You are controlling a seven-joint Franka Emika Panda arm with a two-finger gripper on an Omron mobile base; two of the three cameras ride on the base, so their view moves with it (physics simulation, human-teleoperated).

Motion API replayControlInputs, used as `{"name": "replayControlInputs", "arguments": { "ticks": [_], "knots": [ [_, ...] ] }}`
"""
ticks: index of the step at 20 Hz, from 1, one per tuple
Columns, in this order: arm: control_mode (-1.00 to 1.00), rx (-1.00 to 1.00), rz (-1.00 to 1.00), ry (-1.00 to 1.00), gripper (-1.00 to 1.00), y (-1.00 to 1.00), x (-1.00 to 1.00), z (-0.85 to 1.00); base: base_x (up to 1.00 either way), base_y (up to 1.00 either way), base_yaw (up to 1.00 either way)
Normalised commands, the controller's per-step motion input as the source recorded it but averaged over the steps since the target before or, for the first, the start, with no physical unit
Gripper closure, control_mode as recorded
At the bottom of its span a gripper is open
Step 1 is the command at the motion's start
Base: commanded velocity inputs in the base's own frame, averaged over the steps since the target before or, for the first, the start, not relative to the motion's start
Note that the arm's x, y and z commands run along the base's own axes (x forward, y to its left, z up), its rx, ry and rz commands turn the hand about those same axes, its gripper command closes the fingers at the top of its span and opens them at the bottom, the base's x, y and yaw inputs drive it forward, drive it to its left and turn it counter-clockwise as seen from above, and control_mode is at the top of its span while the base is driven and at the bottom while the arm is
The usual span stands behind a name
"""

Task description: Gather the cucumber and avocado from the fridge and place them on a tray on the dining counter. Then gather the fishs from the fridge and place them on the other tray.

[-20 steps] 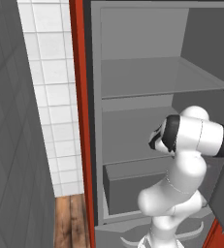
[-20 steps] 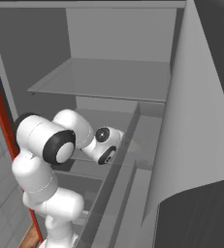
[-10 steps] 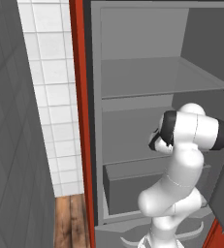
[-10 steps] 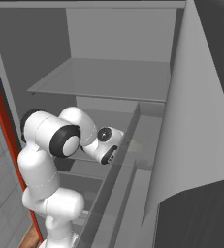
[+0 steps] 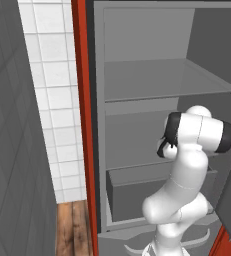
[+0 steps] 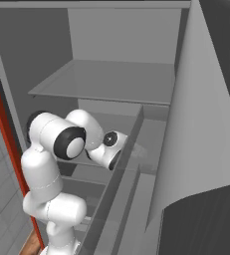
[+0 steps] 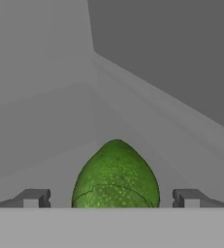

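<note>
- The gripper (image 7: 111, 198) stands wide open, its two dark fingertips (image 7: 33, 197) spread to either side of the avocado (image 7: 116, 175) with clear gaps — nothing is held.
- The avocado, green and rough-skinned, lies on a grey fridge shelf (image 7: 45, 145) between the tips, its narrow end pointing away from the hand.
- Beyond it the shelf runs back to a corner where the grey inner walls meet.
- From the base cameras, the white arm (image 5: 187, 165) reaches into the open fridge (image 6: 111, 79) below its upper shelf (image 5: 157, 80) — the red side panel (image 5: 82, 120) stands at the left beside white wall tiles (image 5: 49, 100).
</note>
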Motion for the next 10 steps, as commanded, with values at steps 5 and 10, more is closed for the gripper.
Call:
{"name": "replayControlInputs", "arguments": {
  "ticks": [5, 10],
  "knots": [
    [-1.00, 0.00, 0.00, 0.00, -1.00, -0.08, 0.00, -0.08, 0.00, 0.00, 0.00],
    [-1.00, 0.00, 0.00, 0.00, -1.00, 0.00, 0.02, -0.02, 0.00, 0.00, 0.00]
  ]
}}
